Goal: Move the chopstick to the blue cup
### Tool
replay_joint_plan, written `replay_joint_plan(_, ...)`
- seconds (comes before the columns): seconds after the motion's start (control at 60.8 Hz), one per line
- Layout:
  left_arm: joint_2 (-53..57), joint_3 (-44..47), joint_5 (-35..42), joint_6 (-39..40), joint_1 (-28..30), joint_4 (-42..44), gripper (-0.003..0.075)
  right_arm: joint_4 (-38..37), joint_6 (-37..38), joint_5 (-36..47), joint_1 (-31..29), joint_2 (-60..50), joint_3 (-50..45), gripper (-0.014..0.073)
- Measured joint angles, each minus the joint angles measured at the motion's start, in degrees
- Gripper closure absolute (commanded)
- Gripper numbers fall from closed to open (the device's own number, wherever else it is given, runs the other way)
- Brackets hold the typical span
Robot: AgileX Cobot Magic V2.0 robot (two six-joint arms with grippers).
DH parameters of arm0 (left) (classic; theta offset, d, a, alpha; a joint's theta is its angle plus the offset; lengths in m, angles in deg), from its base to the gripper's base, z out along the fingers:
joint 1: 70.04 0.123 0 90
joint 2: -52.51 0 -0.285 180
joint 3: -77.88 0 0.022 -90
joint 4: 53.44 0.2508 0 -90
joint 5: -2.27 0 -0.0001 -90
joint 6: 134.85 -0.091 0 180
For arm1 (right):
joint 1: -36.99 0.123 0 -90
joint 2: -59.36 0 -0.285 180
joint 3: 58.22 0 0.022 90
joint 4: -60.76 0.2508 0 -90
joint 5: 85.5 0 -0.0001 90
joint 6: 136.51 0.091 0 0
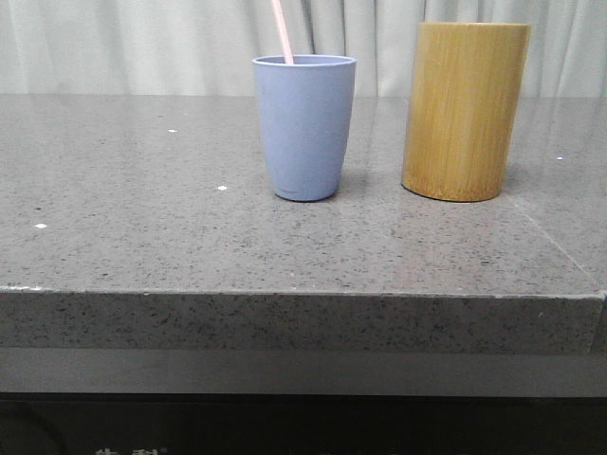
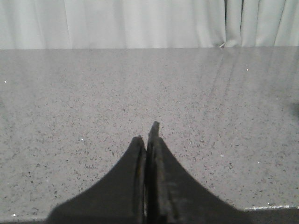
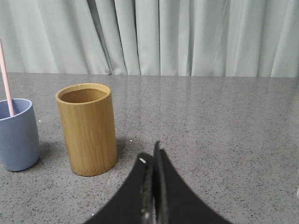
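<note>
The chopstick (image 1: pixel 282 31) stands inside the blue cup (image 1: pixel 304 128), its lower end hidden below the rim and its upper part leaning slightly toward the table's left side as it rises out of the top of the front view. The cup sits upright on the grey stone table (image 1: pixel 142 218), roughly midway between the left and right edges and back from the front edge, with the bamboo holder (image 1: pixel 465 112) just beside it on the right, apart and not touching. In the right wrist view the holder's mouth looks empty, though its floor is hidden. The left gripper (image 2: pixel 148 140) has its fingers pressed together with nothing between them, over bare table well away from the cup. The right gripper (image 3: pixel 152 161) is likewise closed on nothing, sitting nearer the front edge than the holder. Judged from this layout, the transfer itself appears done: the stick is in its target container and neither arm holds it. Little seems left beyond the arms settling clear of the two containers.
</note>
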Motion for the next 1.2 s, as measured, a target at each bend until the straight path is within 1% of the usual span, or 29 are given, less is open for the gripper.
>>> replay_joint_plan(0.312, 0.0, 11.3, 8.9, 0.0, 0.0, -0.6, 0.0739, 0.0, 0.0, 0.0, 0.0, 0.0, 0.0, 0.0711)
replay_joint_plan(0.444, 0.0, 11.6, 11.8, 0.0, 0.0, -0.7, 0.0739, 0.0, 0.0, 0.0, 0.0, 0.0, 0.0, 0.0711)
replay_joint_plan(1.2, 0.0, 11.6, 12.0, 0.0, 0.0, -0.7, 0.0739, 0.0, 0.0, 0.0, 0.0, 0.0, 0.0, 0.0711)
